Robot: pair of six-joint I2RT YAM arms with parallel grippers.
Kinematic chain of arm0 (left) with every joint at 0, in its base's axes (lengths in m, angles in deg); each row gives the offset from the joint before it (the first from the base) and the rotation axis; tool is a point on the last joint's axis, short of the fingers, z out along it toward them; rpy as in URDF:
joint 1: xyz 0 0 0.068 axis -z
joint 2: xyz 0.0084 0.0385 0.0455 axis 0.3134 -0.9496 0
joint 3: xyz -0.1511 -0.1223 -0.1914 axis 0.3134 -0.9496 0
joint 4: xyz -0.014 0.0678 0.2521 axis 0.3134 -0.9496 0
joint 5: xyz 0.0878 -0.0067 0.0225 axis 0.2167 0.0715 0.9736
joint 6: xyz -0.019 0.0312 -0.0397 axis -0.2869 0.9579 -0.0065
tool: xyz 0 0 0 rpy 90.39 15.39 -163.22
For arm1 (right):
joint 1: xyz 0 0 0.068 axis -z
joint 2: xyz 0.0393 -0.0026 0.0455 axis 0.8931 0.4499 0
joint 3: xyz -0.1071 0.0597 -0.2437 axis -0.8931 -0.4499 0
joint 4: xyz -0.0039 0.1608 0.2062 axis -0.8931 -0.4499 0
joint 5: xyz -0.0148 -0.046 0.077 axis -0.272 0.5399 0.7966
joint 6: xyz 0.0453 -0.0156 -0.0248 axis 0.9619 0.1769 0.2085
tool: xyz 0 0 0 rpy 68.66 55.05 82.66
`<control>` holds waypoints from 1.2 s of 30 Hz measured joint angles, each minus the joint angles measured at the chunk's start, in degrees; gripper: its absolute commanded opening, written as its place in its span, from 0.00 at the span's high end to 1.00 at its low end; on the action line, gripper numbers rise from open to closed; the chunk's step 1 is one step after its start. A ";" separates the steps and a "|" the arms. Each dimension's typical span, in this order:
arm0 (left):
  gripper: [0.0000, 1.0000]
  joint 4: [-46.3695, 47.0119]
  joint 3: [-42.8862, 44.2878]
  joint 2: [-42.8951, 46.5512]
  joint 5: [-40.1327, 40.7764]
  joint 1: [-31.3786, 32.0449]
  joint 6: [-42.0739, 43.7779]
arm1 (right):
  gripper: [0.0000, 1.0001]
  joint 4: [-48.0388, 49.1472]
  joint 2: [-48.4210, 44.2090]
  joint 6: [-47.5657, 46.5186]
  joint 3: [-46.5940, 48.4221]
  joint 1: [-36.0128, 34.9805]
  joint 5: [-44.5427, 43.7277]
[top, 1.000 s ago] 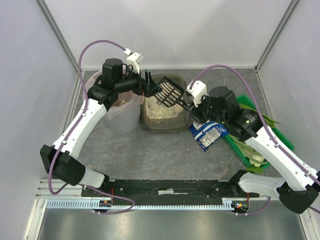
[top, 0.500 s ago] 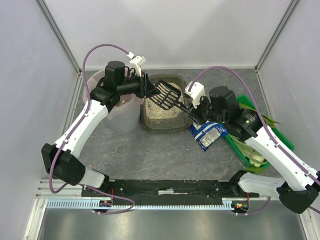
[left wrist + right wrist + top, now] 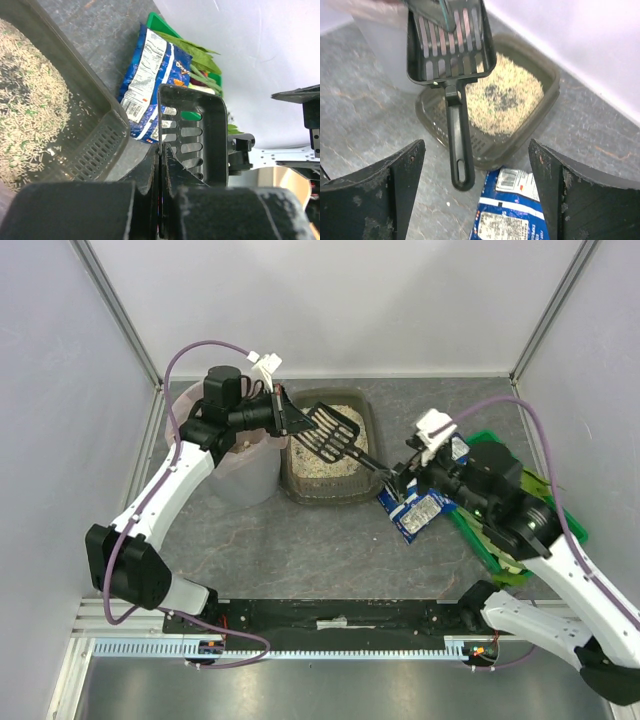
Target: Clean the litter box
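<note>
Left tool [image 3: 288, 418] clenched on scoop [image 3: 332, 430] rim above litter box [image 3: 325, 496], right tool [image 3: 402, 480] released, beside box's right corner

The only print I can find is on the blue snack bag [image 3: 150, 75], lying on the tabletop [image 3: 300, 540] at about three o'clock from the middle of the overhead view. From the left wrist camera I see a white panel of fine black print, a barcode near its lower end, and orange brand lettering on the blue, but none of it is sharp enough to read. The right wrist view shows white label patches, also unreadable.
</note>
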 measured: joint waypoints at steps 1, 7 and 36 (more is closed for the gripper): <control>0.98 1.44 -0.83 -0.07 -1.46 -0.66 -1.77 | 0.08 1.64 -1.88 0.42 -1.07 0.00 0.02; 0.98 8.68 -5.29 -0.09 -7.50 -4.11 -11.19 | 0.15 11.08 -10.10 2.08 -8.61 0.04 0.76; 0.98 13.90 -5.57 -0.09 -14.03 -4.68 -17.66 | 0.46 33.14 -5.11 -1.31 -17.75 0.09 8.70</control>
